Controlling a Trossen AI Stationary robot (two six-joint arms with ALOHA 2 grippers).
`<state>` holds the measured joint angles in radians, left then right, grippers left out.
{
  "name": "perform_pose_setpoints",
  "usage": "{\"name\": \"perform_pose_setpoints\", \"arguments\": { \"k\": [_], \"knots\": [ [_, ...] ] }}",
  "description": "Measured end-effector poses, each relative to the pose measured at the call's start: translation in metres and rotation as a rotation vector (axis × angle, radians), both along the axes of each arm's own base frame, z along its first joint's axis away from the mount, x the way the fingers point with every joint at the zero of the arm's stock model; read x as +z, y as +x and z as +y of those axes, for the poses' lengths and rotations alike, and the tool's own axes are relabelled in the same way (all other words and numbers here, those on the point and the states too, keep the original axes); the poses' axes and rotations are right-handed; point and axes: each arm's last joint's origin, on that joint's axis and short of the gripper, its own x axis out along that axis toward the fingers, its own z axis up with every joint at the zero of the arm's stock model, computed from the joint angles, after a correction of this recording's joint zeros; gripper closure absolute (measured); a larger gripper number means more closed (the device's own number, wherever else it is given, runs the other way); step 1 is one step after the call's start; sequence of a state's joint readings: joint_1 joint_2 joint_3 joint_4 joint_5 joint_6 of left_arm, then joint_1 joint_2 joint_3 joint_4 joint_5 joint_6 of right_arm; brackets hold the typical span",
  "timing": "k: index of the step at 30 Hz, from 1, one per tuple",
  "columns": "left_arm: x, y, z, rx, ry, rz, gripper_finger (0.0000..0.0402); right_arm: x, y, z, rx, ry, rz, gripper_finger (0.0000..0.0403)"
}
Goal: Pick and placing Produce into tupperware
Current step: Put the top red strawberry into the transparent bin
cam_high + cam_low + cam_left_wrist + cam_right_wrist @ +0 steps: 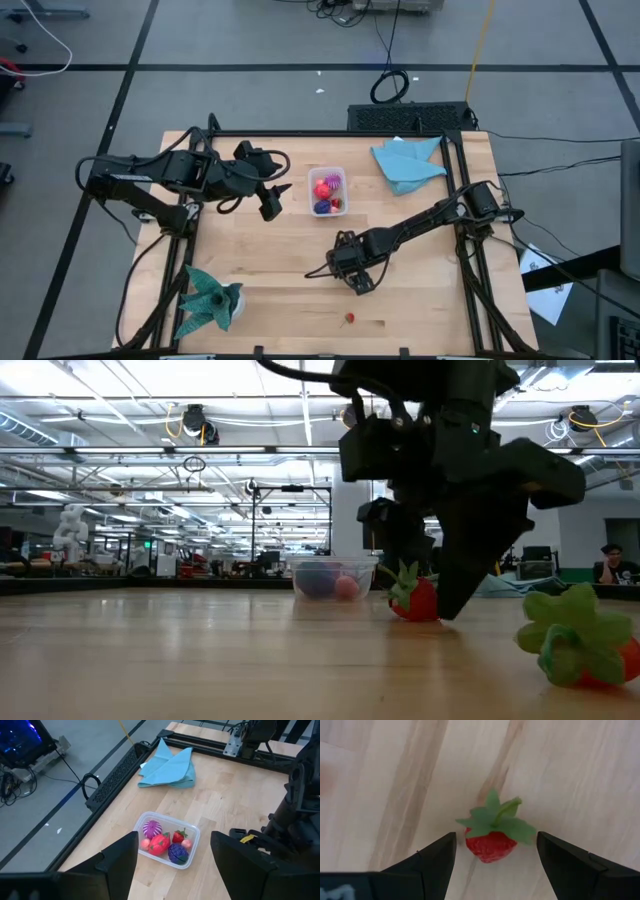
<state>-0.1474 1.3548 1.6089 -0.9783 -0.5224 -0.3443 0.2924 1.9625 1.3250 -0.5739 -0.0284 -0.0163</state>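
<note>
1. Produce is mostly packed already; the clear tub (327,191) sits on the far half of the table (260,260), between the two arms, with several toy fruits inside and none of them spilling over its rim

2. Contents, as the left wrist view shows them: a striped purple-pink ball (152,828), a large oval red fruit (159,844), a small strawberry (179,837), a dark purple berry (177,853) and one or two tiny pink pieces tucked between them; I cannot tell the exact count of the pink ones

3. Left to do, by my judgement: one loose strawberry (492,836) lies on the bare wood near the front edge, well apart from the tub; a second strawberry under the right gripper may also need collecting

4. Right gripper (357,284) hangs low, its fingers wide apart on either side of the loose strawberry in its wrist view and not touching it; nothing is gripped

5. Left gripper (271,200) waits high above the table, to the left of the tub, fingers apart and empty; the blue cloth (406,163) lies at the far right corner, holding nothing that I can see
</note>
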Motion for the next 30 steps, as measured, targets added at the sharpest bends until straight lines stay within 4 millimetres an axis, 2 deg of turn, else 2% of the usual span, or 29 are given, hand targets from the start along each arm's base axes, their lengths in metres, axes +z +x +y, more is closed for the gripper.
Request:
{"name": "perform_pose_setpoints", "arguments": {
  "k": [12,30],
  "knots": [
    [0.0,0.0,0.0,0.001,-0.001,-0.001,0.0146,-0.0017,-0.0003,0.0008,-0.002,0.003,-0.009,0.014],
    [0.0001,0.0001,0.0,0.003,-0.004,-0.003,0.0146,-0.0015,0.0003,0.0008,0.006,0.003,-0.016,0.0256]
  ]
}}
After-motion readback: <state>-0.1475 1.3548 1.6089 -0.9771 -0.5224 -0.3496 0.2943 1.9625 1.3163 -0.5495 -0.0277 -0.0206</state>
